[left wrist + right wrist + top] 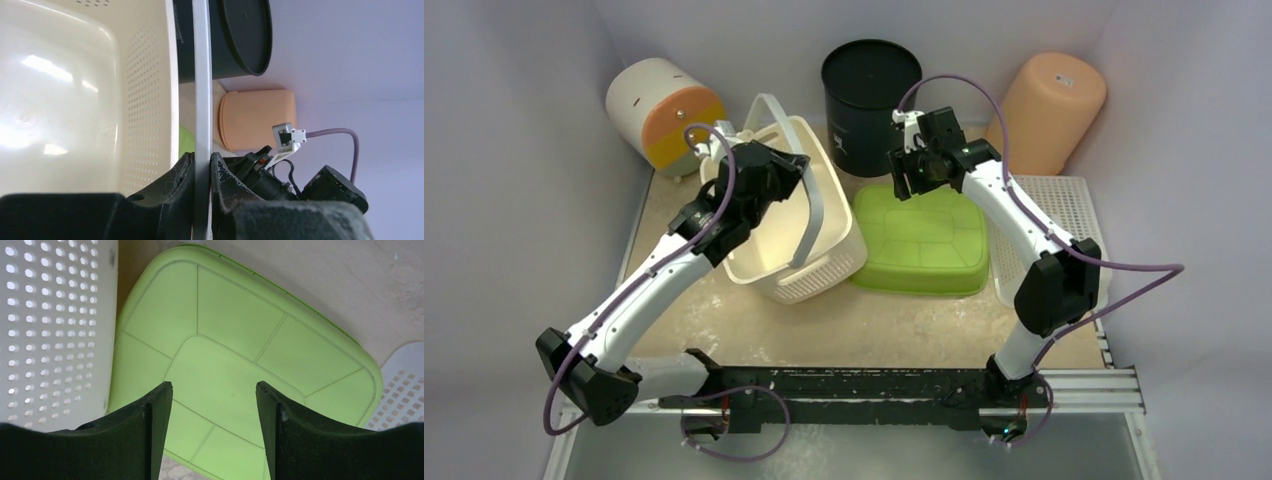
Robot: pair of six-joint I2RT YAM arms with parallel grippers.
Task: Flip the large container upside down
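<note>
— One view, the left wrist's, shows the left gripper [201,161] clamped on the large container's [769,255] handle [202,75].
— Overhead, that container sits mid-table, left of the green tub [240,340]. The right gripper [214,402] hangs wide above the tub.

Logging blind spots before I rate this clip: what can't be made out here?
- Top view: grip of the left gripper on the handle of the cream basket, hidden under its own body.
- Left wrist view: handle cut off top and bottom.
- Right wrist view: near edge of the green tub, behind the right gripper fingers.
</note>
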